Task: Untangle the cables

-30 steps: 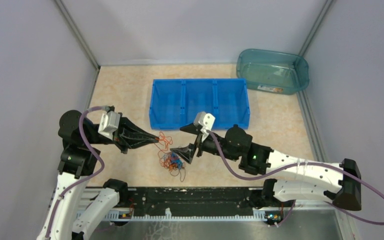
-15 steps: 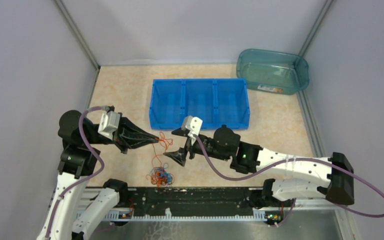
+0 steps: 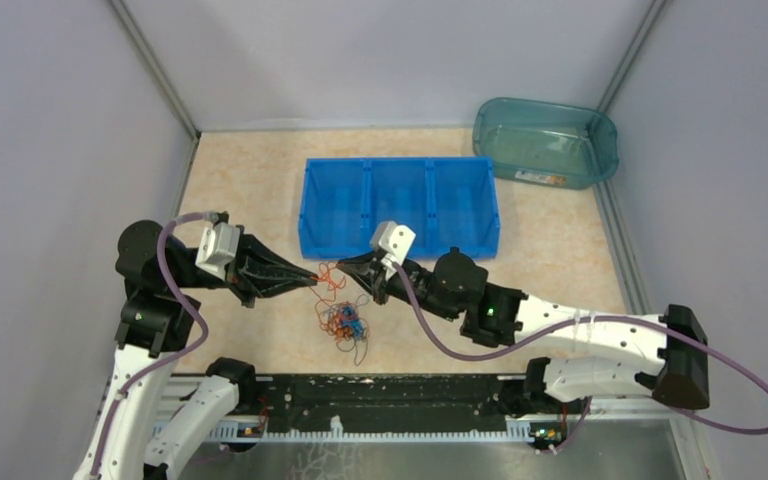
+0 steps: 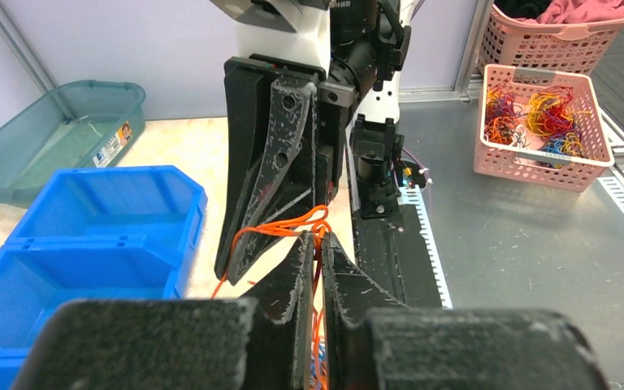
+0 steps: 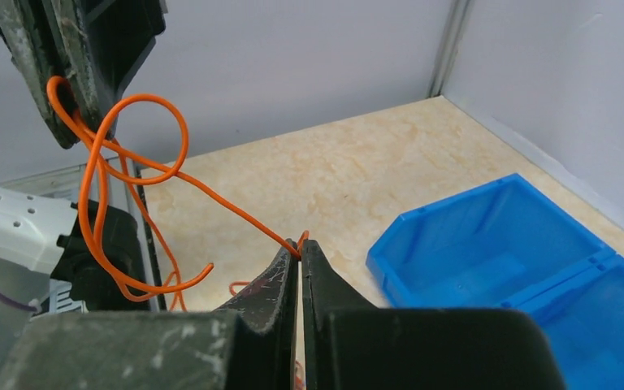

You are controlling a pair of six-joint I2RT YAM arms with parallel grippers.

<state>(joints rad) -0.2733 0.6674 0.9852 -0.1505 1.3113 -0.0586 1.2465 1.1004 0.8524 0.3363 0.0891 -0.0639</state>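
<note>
Beige marbled table [image 3: 250, 180] boxed in by plain grey walls, pretty bare setup. From the top camera, a blue three-compartment bin [image 3: 400, 205] sits around the middle of the table and a teal tub [image 3: 545, 140] is off in the 2 o'clock corner. The tangle of cables [image 3: 345, 322], orange, blue and a bit of black all balled up, is at roughly 6 o'clock from the bin's left end, close to the near edge. Can't tell whether it's lying on the table or dangling just above it. One orange cable [image 3: 328, 281] runs up out of the ball and both arms have hold of it. The left gripper [image 3: 312, 281] is at about 11 o'clock from the tangle, and its wrist cam shows the fingers squeezed together with the strand pinched at the tips. The right gripper [image 3: 348, 266] is at 12 o'clock from the tangle, just beside the left one. On the right wrist cam its fingers are clamped tight with the orange cable nipped at the very tip, and the strand heads off toward 10 o'clock through a loose knot-like loop to the left gripper. The left wrist cam also catches a pink basket [image 4: 536, 169] at 2 o'clock on a grey metal surface, with coloured wire bunches [image 4: 548, 110] in it.
</note>
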